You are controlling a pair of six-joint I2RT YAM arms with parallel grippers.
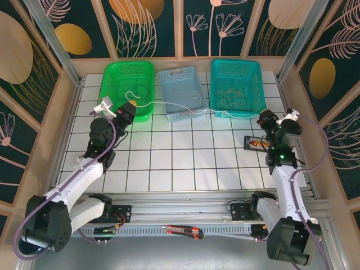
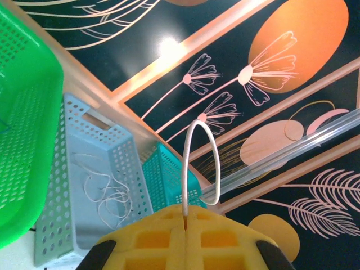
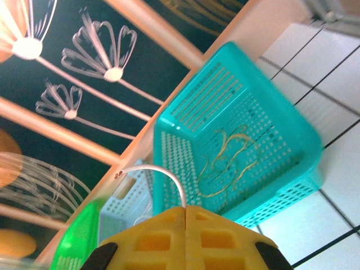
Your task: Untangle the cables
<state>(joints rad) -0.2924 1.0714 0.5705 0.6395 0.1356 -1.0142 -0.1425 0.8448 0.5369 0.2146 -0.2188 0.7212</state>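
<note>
Left tool (image 2: 185, 211): yellow pads pressed together, pinching the white cable (image 2: 185, 169), which rises from them in a tall loop. It sits to the near left of the light blue basket (image 1: 188, 116).
Right tool (image 3: 185, 209): pads closed on the same white cable, which arcs away leftward. It sits to the near right of the light blue basket.
White cable: strung between the two tools, passing along the light blue basket's near wall. Whether it touches that wall cannot be told.
Whitish wires (image 2: 109, 194): loose curls lying inside the light blue basket.
Yellowish-tan wires (image 3: 230, 157): a loose tangle in the teal basket (image 1: 215, 79), just right of the light blue basket.
Green basket (image 1: 112, 84): just left of the light blue basket; the held white cable's loop is in the air above it.
Counter (image 1: 185, 152): white tiles, with the light blue basket at its far edge.
</note>
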